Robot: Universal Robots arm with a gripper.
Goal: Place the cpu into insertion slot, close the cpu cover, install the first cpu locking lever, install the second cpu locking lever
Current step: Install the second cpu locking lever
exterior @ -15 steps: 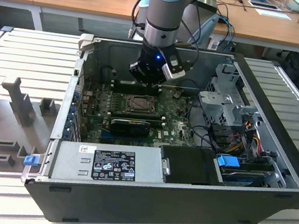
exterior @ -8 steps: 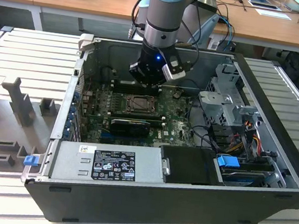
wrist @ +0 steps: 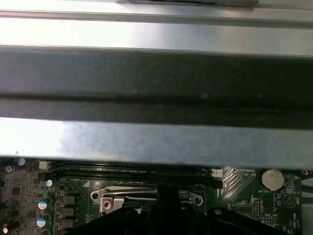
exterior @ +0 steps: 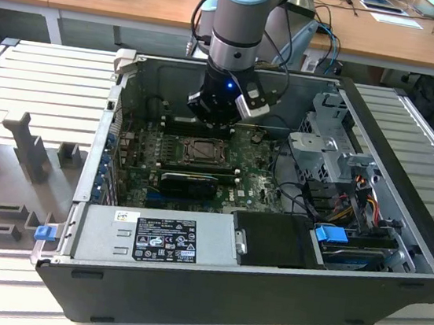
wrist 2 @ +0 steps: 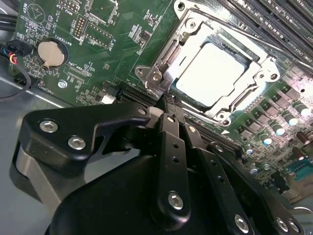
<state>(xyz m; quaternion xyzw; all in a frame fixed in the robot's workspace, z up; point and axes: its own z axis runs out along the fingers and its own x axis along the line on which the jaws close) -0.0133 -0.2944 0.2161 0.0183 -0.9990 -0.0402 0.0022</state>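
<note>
Black gripper [wrist 2: 168,105], fingers pinched together and empty, hovers at the cover's [wrist 2: 168,58] seven o'clock corner. Cover lies flat on the slot [wrist 2: 222,115], chip [wrist 2: 210,73] seated inside, green board [wrist 2: 102,44] all around.

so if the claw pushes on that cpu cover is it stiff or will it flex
The cpu cover is probably fairly stiff, since it looks like stamped metal. It is a thin frame around a large cut-out over the cpu, so its narrow sides might flex under a point load. The shiny surface could let the claw slip.
</note>
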